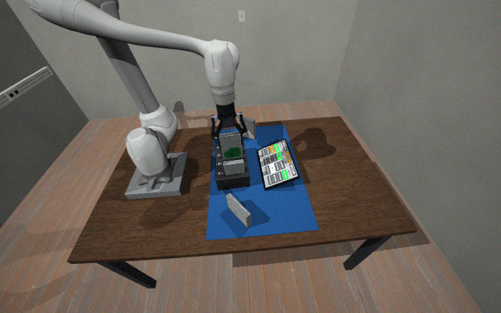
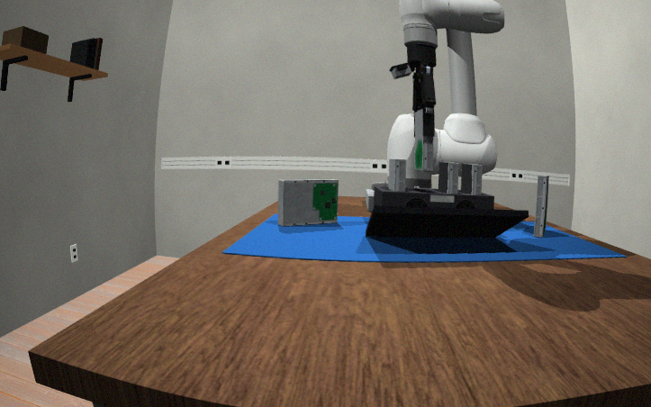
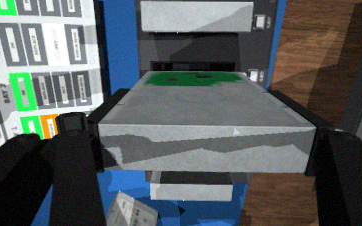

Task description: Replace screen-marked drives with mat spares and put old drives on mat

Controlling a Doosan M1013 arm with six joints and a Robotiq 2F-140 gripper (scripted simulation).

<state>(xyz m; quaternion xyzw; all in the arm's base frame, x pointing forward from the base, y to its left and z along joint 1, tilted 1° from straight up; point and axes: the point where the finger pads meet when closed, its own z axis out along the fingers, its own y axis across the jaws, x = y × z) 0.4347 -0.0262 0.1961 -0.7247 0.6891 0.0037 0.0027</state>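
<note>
My gripper is shut on a grey drive, gripped by its two narrow edges. The drive hangs upright, green board end down, clear above the dock. The empty bay slot shows in the wrist view. Drives stand in the other bays, one at the front. One spare drive stands on the mat before the dock; another stands behind it. The screen lights bay 3 white under OUT and bay 1 orange under REPLACE.
The blue mat lies on the wooden table. The tilted screen stands on the mat beside the dock, its dark back facing the exterior camera. The arm's grey base plate is on the dock's other side.
</note>
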